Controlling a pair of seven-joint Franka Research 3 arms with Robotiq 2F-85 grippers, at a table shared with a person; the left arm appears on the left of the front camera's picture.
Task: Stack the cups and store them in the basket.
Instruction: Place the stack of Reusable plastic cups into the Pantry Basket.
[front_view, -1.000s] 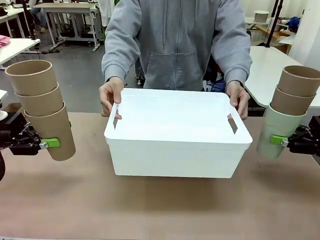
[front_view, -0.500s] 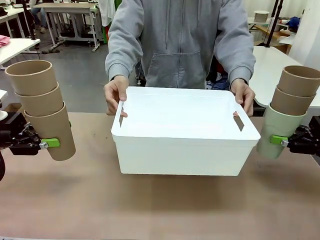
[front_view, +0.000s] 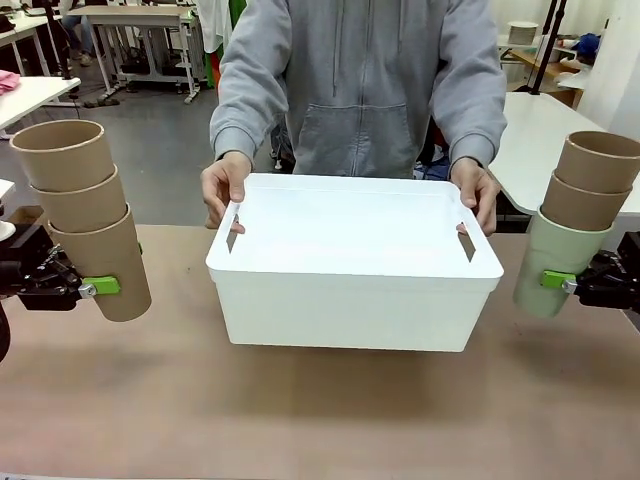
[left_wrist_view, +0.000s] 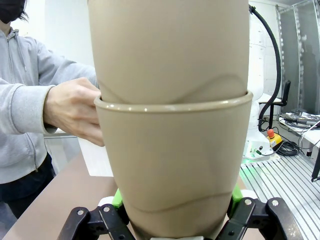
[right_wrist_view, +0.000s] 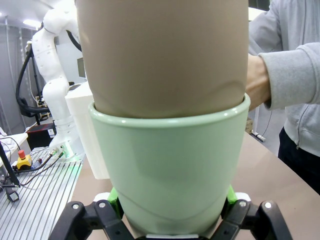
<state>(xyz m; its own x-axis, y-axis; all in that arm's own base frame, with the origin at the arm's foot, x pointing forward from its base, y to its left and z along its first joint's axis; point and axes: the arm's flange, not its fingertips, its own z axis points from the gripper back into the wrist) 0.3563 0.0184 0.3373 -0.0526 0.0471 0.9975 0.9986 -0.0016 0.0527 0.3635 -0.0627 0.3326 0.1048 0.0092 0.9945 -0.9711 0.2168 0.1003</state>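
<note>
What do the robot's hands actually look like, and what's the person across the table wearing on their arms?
The left gripper and the right gripper are both made of black metal linkages with visible bolts, and each finger is tipped with a bright green pad. The person's sleeves are plain grey hoodie fabric, loose and creased, ending in ribbed cuffs.

My right gripper (right_wrist_view: 171, 202) is clamped on the pale green cup (right_wrist_view: 170, 160), with a green pad (right_wrist_view: 114, 199) pressed to each side near its base. A tan cup (right_wrist_view: 162, 55) sits nested inside it and runs past the top edge. Behind the cups I see a white wall of the basket (right_wrist_view: 85, 132) on one side. On the other are the person's hand (right_wrist_view: 257, 82) and a grey sleeve (right_wrist_view: 295, 70). The cups hide whether hand and basket meet. The brown table (right_wrist_view: 265, 175) lies below.
</note>
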